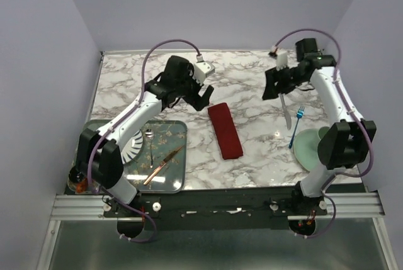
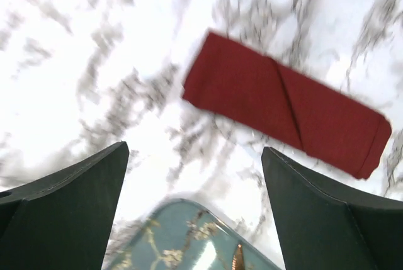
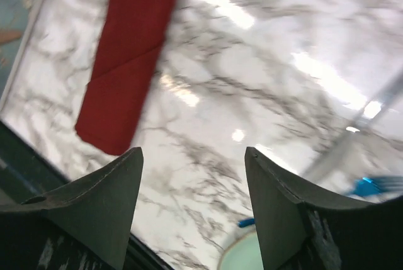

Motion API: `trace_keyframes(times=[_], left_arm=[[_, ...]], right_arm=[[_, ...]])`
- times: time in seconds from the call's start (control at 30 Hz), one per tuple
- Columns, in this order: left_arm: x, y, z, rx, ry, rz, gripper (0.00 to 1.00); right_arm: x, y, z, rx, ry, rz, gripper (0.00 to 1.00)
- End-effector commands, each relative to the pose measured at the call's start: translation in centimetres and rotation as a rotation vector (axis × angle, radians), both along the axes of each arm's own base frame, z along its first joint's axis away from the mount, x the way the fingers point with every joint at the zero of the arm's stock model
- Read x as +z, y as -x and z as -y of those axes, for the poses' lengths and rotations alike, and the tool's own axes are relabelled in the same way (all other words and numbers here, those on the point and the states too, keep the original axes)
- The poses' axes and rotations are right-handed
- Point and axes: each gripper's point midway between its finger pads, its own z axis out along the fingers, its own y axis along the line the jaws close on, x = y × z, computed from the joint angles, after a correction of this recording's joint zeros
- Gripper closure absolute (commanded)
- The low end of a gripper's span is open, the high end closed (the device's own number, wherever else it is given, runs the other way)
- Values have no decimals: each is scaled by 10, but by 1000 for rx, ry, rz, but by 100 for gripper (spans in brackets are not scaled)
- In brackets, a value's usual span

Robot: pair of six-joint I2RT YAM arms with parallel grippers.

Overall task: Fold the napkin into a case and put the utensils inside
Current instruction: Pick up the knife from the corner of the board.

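Observation:
The dark red napkin [image 1: 225, 130] lies folded as a long narrow case in the middle of the marble table; it also shows in the left wrist view [image 2: 283, 103] and the right wrist view [image 3: 129, 56]. The blue-handled fork [image 1: 296, 128] and the pale silvery utensil [image 1: 286, 111] lie side by side to its right, near the green plate. My left gripper [image 1: 203, 95] hovers open just left of the case's far end, its jaws [image 2: 195, 149] holding nothing. My right gripper [image 1: 272, 85] hangs open above the table beyond the utensils, with nothing between its jaws [image 3: 192, 150].
A teal flowered tray [image 1: 173, 179] at the front left holds a copper knife [image 1: 162, 165], a small spoon [image 1: 150, 144] and a striped plate [image 1: 132, 147]. A pale green plate [image 1: 308, 147] sits at the front right. Purple walls enclose the table.

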Motion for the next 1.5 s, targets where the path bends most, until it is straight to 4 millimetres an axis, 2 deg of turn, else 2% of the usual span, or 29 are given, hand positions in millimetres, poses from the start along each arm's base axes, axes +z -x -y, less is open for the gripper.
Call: trace_keyframes(times=[0.0, 0.03, 0.07, 0.17, 0.2, 0.4, 0.43, 0.53, 0.67, 0.73, 1.07, 1.47], left_arm=[[39, -13, -11, 16, 24, 145, 1], [40, -13, -14, 22, 22, 145, 1], [39, -13, -16, 30, 19, 141, 1], [35, -15, -22, 57, 16, 130, 1], [33, -14, -23, 60, 14, 124, 1], [22, -9, -24, 41, 4, 81, 1], [22, -9, -24, 41, 3, 78, 1], [17, -10, -23, 40, -6, 59, 1], [15, -13, -22, 44, -19, 50, 1], [12, -15, -23, 48, -24, 43, 1], [1, -20, -26, 78, -39, 12, 1], [-6, -28, -36, 131, -57, -6, 1]], right_arm=[[-4, -53, 86, -297, 153, -1, 28], [0, -64, 100, -342, 197, 4, 29], [-16, -72, 108, -356, 218, -38, 31], [-27, -87, 128, -386, 267, -44, 34], [-40, -90, 131, -384, 281, -70, 35], [-75, -102, 145, -390, 331, -128, 38], [-87, -103, 147, -390, 343, -155, 39], [-107, -104, 149, -383, 355, -192, 43], [-124, -106, 149, -374, 354, -220, 48], [-130, -105, 148, -368, 353, -231, 51], [-158, -99, 146, -360, 362, -283, 53], [-164, -97, 142, -337, 448, -282, 57]])
